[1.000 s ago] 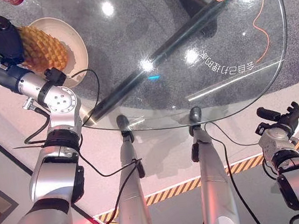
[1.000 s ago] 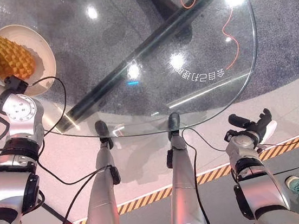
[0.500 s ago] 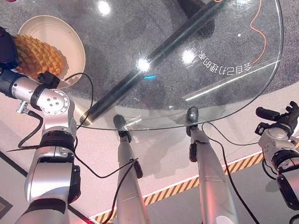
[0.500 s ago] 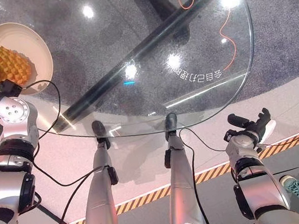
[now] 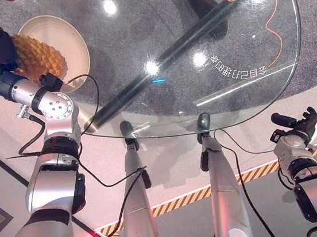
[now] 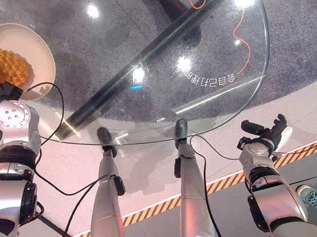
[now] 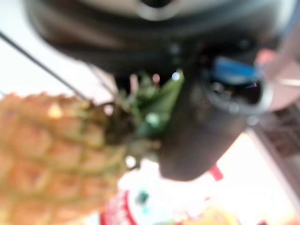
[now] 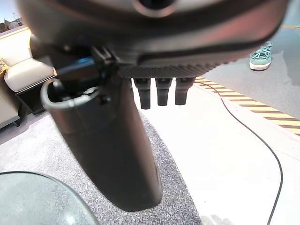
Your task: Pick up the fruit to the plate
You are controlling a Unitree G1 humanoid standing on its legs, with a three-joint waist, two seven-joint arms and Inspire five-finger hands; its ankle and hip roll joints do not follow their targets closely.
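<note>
left hand (image 5: 0, 45) releasing pineapple (image 5: 37, 52) on plate (image 5: 74, 45), right hand (image 5: 298, 127) open

Glossy clear glass table (image 5: 248, 93), rough scaly pineapple (image 5: 37, 52), smooth cream plate (image 5: 71, 39)

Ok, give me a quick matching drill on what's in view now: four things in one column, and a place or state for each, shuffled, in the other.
1. pineapple
2. plate
3. left hand
4. right hand

A. on the glass table, far left
B. off the table's edge, holding nothing
C. resting on the plate
D. opening round the pineapple's leafy end

1-C, 2-A, 3-D, 4-B
</note>
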